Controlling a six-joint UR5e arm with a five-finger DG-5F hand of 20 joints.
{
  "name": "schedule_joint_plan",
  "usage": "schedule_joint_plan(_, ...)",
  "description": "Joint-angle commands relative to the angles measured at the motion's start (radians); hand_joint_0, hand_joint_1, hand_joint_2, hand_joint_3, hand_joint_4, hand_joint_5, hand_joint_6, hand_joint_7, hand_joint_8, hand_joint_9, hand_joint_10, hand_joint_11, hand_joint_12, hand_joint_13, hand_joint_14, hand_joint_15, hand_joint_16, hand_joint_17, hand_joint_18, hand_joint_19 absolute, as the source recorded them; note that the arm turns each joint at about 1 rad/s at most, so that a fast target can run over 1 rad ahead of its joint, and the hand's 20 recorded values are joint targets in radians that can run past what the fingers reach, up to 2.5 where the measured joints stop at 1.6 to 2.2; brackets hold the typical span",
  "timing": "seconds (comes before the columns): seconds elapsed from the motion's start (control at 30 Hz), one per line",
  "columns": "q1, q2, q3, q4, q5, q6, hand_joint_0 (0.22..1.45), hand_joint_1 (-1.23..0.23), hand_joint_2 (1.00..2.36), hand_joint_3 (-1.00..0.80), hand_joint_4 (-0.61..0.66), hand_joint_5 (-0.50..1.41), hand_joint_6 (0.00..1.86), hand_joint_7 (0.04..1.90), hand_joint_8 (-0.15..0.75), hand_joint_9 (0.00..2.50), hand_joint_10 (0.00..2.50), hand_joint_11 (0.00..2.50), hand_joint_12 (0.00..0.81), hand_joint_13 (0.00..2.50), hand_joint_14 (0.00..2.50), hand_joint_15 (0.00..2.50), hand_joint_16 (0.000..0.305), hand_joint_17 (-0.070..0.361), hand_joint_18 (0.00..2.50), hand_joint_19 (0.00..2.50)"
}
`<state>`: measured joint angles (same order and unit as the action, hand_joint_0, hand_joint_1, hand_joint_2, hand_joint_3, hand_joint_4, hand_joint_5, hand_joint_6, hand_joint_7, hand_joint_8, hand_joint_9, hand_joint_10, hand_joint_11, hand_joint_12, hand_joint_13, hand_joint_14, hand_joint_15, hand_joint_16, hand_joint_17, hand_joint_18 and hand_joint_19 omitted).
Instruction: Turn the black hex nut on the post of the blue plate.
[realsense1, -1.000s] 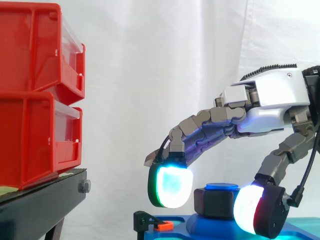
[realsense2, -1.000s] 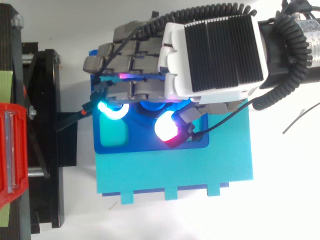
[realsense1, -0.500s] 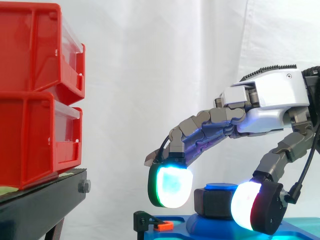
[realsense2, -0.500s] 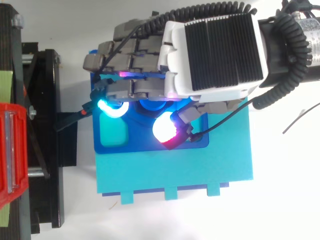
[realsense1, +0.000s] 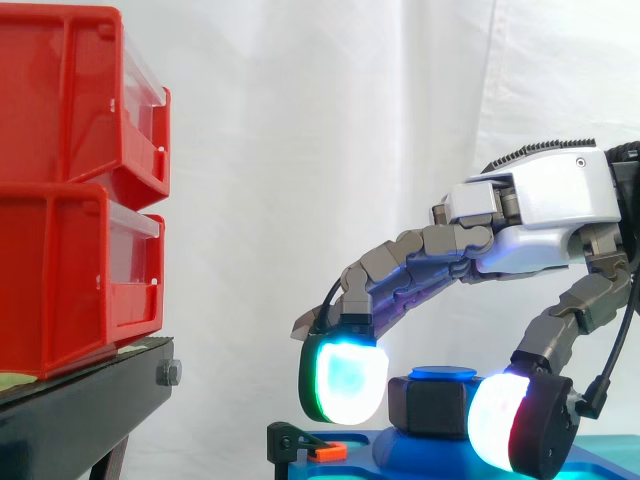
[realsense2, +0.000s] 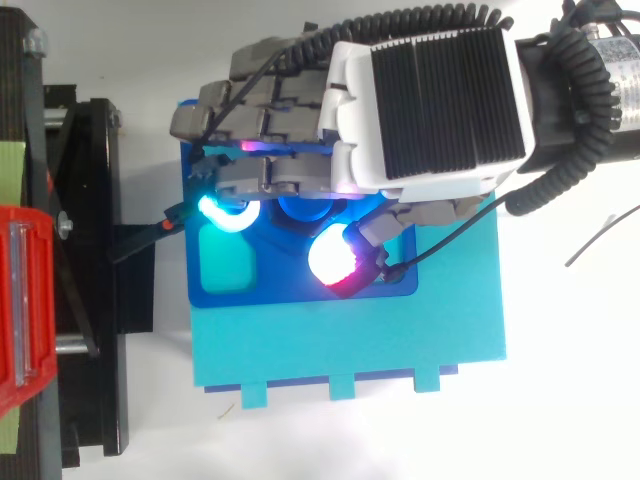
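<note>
The black hex nut (realsense1: 428, 405) sits on the blue-capped post (realsense2: 300, 208) of the blue plate (realsense2: 300, 288). My hand (realsense1: 545, 205) reaches in from the right and arches over the post, fingers and thumb curled round the nut. One glowing fingertip (realsense1: 343, 378) stands at the nut's left side. The thumb pad (realsense1: 500, 420) lies against its near right side. In the top view the hand (realsense2: 430, 100) covers most of the nut, and the thumb pad (realsense2: 332, 262) glows white and red just in front of the post.
The blue plate rests on a turquoise base (realsense2: 350, 340). A small black clamp with an orange tip (realsense1: 318, 452) sits at the plate's left edge. Stacked red bins (realsense1: 70, 190) stand on the black stand (realsense1: 80, 405) to the left.
The thumb pad has swung back to the right after sliding left along the nut half a second ago. The fingers and palm have shifted slightly right and down.
</note>
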<state>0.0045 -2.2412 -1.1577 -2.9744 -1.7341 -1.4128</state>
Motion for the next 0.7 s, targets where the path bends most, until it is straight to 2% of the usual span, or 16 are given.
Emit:
schedule_joint_plan(0.0, -0.001, 0.0, 0.0, 0.0, -0.001, 0.0, 0.55, -0.8, 1.0, -0.5, 0.23, -0.22, 0.5, 1.02, 0.233, 0.3, 0.0, 0.0, 0.339, 0.37, 0.0, 0.1, 0.044, 0.098, 0.39, 0.28)
schedule_joint_plan(0.33, -0.006, 0.0, 0.0, -0.006, -0.002, -0.006, 0.58, -0.8, 1.0, -0.5, 0.23, -0.21, 0.5, 1.05, 0.231, 0.32, 0.0, 0.0, 0.333, 0.4, 0.0, 0.1, 0.042, 0.095, 0.41, 0.27)
schedule_joint_plan(0.5, -0.006, 0.0, -0.016, 0.003, -0.002, -0.006, 0.58, -0.8, 1.0, -0.5, 0.23, -0.21, 0.5, 1.05, 0.229, 0.32, 0.0, 0.0, 0.332, 0.41, 0.0, 0.11, 0.042, 0.094, 0.41, 0.28)
schedule_joint_plan(0.67, -0.006, 0.0, -0.019, 0.015, -0.002, -0.006, 0.57, -0.75, 1.0, -0.5, 0.23, -0.21, 0.5, 1.06, 0.239, 0.34, 0.0, 0.0, 0.334, 0.42, 0.0, 0.12, 0.042, 0.094, 0.42, 0.28)
